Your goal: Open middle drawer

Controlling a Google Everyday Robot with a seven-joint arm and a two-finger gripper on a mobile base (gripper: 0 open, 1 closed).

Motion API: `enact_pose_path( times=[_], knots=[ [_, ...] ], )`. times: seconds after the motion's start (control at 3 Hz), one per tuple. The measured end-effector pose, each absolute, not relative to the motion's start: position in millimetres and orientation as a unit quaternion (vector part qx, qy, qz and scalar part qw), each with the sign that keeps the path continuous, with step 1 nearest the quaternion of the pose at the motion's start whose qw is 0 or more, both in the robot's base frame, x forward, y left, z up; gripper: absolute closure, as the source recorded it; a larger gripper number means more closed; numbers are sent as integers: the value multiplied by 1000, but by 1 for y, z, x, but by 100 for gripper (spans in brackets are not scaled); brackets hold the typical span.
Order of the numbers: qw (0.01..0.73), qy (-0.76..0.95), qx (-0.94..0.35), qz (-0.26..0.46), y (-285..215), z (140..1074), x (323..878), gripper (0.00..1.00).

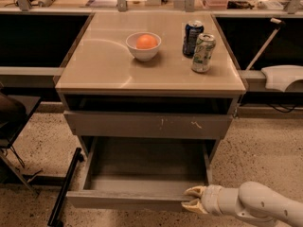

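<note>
Camera view: hand (190,199) at middle drawer (123,200), scratched drawer (147,125) above.

A smooth, rounded cream-white arm (265,205), lower right, ends in pale yellowish jaws.

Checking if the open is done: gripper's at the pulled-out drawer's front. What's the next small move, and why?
Probably keep pulling the drawer further out with the gripper. The drawer already stands far out below the scratched front, with its whole grey inside showing, but it is still coming further out.
</note>
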State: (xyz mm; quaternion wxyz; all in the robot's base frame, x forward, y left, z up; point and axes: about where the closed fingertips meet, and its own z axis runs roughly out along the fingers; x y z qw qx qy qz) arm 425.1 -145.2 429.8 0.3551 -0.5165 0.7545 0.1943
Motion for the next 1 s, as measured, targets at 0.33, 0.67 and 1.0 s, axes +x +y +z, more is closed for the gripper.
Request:
enact_pose_path(
  times=[0.33, 0.67, 1.0],
  knots=[
    [350, 754, -519, 198, -148, 427, 413, 100],
    [350, 754, -519, 198, -148, 429, 413, 82],
    [350, 754, -519, 198, -148, 429, 413, 59]
  ],
)
